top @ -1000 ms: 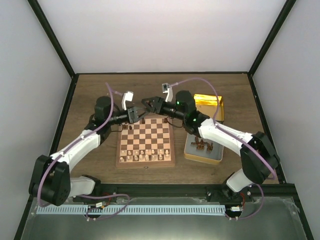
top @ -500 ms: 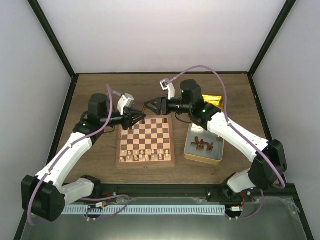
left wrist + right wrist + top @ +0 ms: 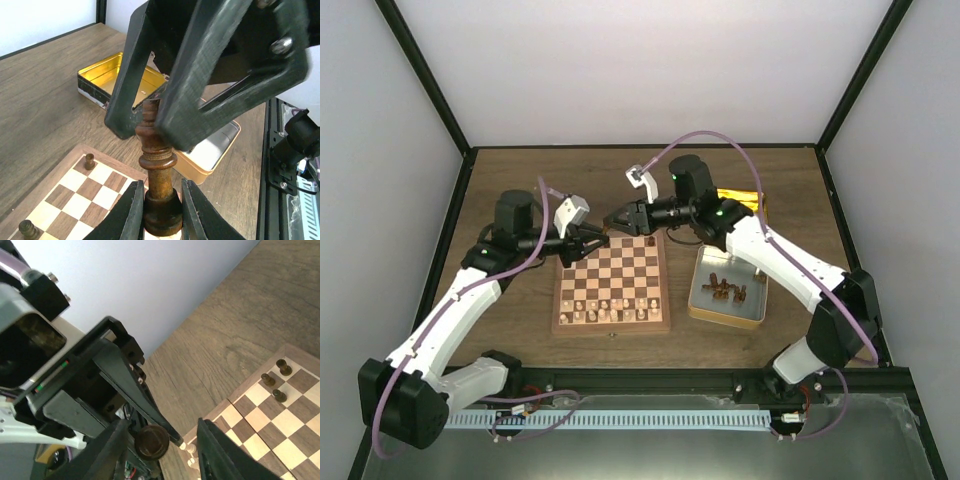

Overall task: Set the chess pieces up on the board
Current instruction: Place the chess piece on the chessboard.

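Grips a dark chess piece (image 3: pixel 156 165) upright by its base in the left pincer (image 3: pixel 161 212), mid-frame over the upper edge of the board (image 3: pixel 611 326). Straddles its top with the open right pincer (image 3: pixel 160 442). Partly hides the gold tin (image 3: pixel 102 75) behind.

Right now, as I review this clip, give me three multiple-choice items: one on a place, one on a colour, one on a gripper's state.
1. Where do the spare dark chessmen lie?
A) in the open tin right of the chessboard
B) on the bare table
C) left of the chessboard
2. What colour is the clamped chessman?
A) cream
B) dark brown
C) red
3. How is the left gripper?
A) wide open
B) shut on the chessman's base
C) out of view
Key: 1A, they show inside the tin; 2B, its wood is dark; 3B, its fingers pinch the base.
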`<state>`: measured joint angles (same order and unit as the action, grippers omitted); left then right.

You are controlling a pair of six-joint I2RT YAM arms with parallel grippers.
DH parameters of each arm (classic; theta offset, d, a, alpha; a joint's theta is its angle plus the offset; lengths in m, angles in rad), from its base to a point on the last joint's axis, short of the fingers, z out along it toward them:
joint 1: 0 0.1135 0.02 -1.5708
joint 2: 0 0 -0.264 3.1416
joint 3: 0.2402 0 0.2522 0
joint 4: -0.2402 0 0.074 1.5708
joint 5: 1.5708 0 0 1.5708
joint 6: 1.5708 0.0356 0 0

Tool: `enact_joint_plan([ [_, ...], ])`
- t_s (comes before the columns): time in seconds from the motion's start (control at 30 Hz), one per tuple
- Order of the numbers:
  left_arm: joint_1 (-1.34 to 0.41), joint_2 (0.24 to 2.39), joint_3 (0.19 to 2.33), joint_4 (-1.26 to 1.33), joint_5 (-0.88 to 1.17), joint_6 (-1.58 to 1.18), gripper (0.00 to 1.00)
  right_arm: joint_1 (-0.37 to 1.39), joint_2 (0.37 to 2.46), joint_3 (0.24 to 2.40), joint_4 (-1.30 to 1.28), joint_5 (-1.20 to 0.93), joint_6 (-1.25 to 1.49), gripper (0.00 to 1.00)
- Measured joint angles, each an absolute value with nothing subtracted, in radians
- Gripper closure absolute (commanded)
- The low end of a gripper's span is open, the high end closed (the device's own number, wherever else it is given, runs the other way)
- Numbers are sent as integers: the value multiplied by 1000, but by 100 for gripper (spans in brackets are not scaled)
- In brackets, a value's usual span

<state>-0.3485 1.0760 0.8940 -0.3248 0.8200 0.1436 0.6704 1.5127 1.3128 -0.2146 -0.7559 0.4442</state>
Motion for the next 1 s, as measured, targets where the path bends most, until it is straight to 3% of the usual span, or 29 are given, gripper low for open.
enact_joint_plan([
  [0.2,-348,1076,894,-331,822,161,86,671,1529,1314,-224,-805,443,90],
  [0.37,-352,1069,893,-325,778,141,47,671,1531,1314,-215,-820,445,95],
  [0.43,-352,1065,892,-322,727,116,40,671,1531,1314,-210,-794,446,95],
  [0.7,-352,1012,857,-319,411,-3,36,712,1546,1270,-126,-385,372,95],
  [1.0,-352,854,791,-277,15,-113,33,778,1772,1237,-14,-54,291,97],
])
